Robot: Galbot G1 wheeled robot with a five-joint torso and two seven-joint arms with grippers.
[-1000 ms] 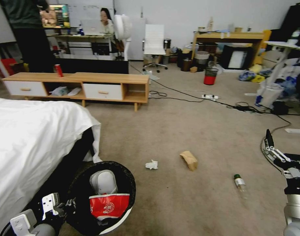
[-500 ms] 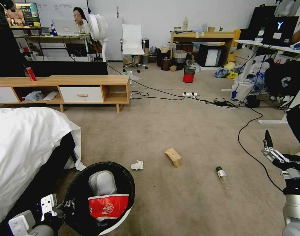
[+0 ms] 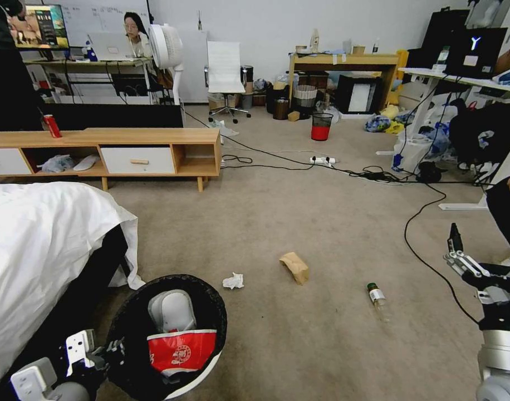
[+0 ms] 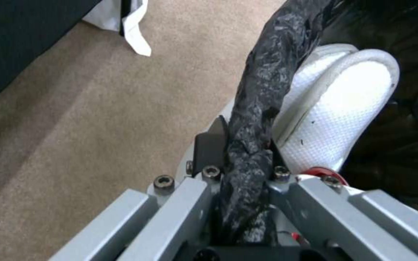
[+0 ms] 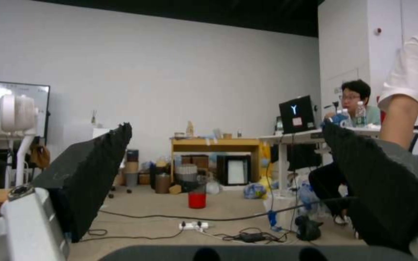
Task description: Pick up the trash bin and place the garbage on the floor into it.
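Trash bin (image 3: 207,367) rim in left hand (image 3: 107,356)

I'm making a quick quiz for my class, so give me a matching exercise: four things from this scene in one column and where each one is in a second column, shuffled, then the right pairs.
Column one:
1. trash bin
2. brown paper bag
3. green-capped bottle
4. upright red can

Column two:
A. lying on the carpet nearest the right gripper, whose fingers are open
B. standing on top of the low wooden cabinet
C. its rim pinched in the left gripper
D. on the carpet between the crumpled tissue and the bottle

Pairs: 1-C, 2-D, 3-A, 4-B
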